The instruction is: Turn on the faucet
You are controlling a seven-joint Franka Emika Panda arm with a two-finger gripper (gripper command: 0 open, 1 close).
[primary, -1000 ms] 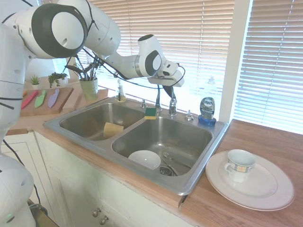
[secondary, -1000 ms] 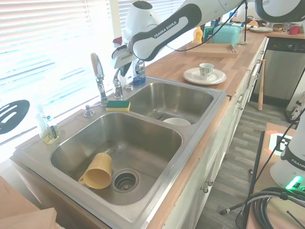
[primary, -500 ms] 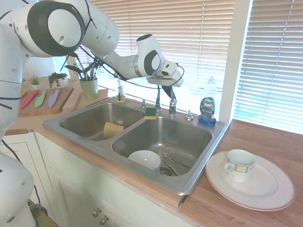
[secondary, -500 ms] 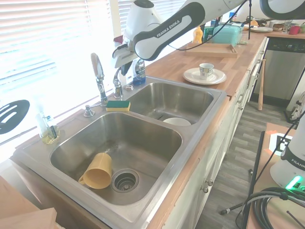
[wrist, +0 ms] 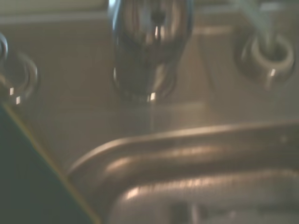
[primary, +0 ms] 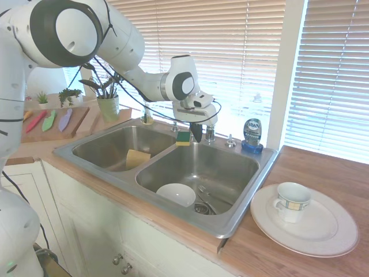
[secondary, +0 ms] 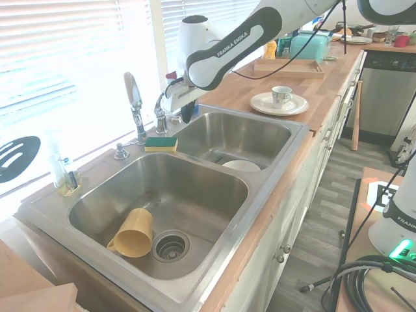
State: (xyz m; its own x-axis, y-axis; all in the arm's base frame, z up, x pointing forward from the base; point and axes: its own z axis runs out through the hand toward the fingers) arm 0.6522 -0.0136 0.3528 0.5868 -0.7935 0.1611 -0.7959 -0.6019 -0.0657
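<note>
The faucet (secondary: 134,104) is mounted on the back ledge of the sink (secondary: 273,188). The gripper (primary: 196,131) is held low beside the lever base; the fingers are closed. Risk: the lever may be missed and the sponge (secondary: 160,143) nudged instead.

Wooden counter (primary: 323,173) bears a steel sink (primary: 253,190) and plate (primary: 328,236).
</note>
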